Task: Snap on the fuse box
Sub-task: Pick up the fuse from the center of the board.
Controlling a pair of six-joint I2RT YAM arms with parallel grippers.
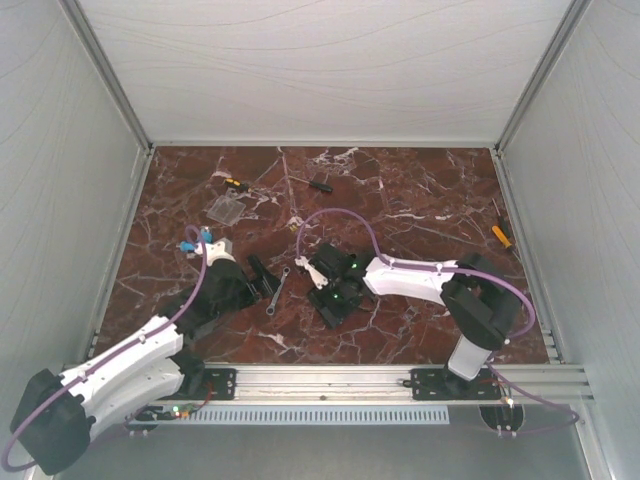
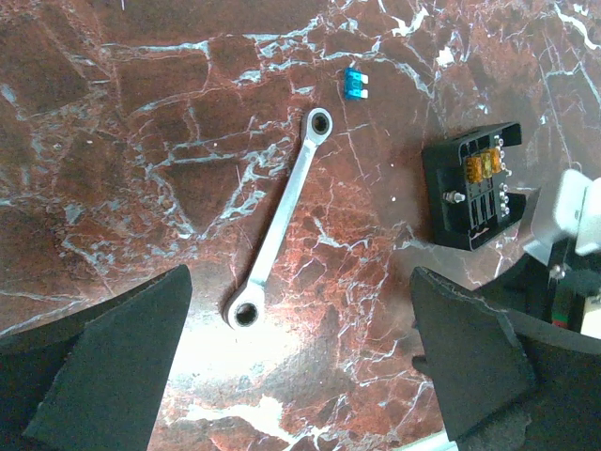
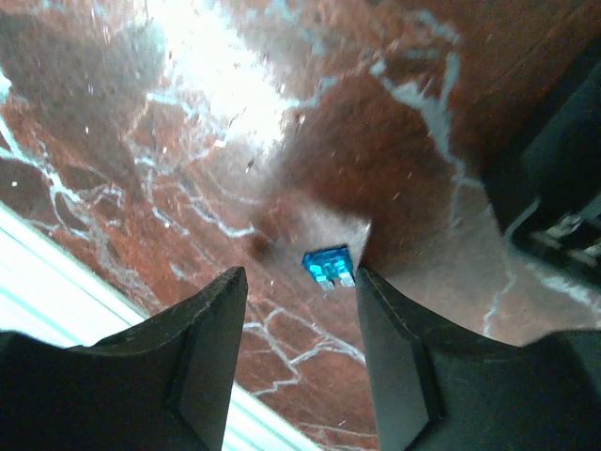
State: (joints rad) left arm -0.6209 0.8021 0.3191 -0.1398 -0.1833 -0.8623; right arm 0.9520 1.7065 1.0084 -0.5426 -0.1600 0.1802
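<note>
The fuse box (image 2: 474, 183) is a small black box lying open side up, with orange fuses showing in it. It lies right of a silver wrench (image 2: 282, 221), and in the top view the fuse box (image 1: 327, 263) sits beside my right arm's wrist. My right gripper (image 3: 300, 277) is open and low over the table. A small blue fuse (image 3: 328, 265) lies just past its tips, close to the right finger (image 3: 394, 366) but not clamped. My left gripper (image 2: 300, 357) is wide open over the wrench's near end and holds nothing.
A flat clear cover (image 1: 228, 208) lies at the back left, with a yellow-and-black piece (image 1: 235, 184) behind it. A black tool (image 1: 318, 183) lies at the back middle and an orange-handled one (image 1: 502, 236) at the right edge. The metal rail (image 1: 330, 378) runs along the near edge.
</note>
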